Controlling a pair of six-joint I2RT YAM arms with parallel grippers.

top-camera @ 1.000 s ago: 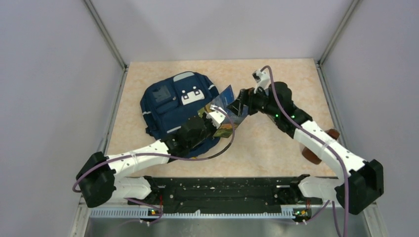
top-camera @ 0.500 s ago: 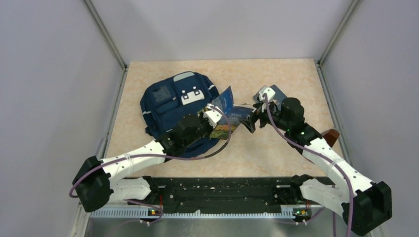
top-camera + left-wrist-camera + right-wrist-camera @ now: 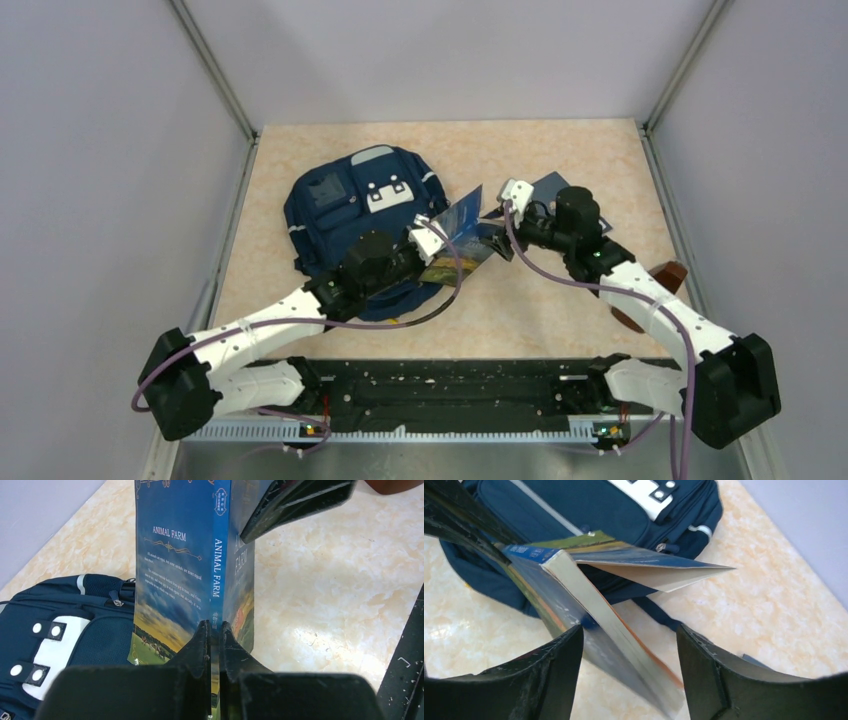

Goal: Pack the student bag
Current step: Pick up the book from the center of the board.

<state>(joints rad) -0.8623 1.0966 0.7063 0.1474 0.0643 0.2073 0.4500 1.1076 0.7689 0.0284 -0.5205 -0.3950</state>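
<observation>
Left of centre on the beige marbled surface (image 3: 560, 300) lies the large navy-blue fabric backpack (image 3: 335, 215). Just right of it, the left end effector (image 3: 215, 627) pinches a blue paperback book (image 3: 465, 230), whose long axis runs right between the spread fingers of the right end effector (image 3: 628, 630).

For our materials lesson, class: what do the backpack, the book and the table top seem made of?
The student bag: woven fabric, likely polyester or nylon, matte navy, stitched seams showing. The book: paperback, glossy printed card cover that bends, cream paper pages. The table top: smooth, marble-patterned, probably laminate; faint sheen.
</observation>
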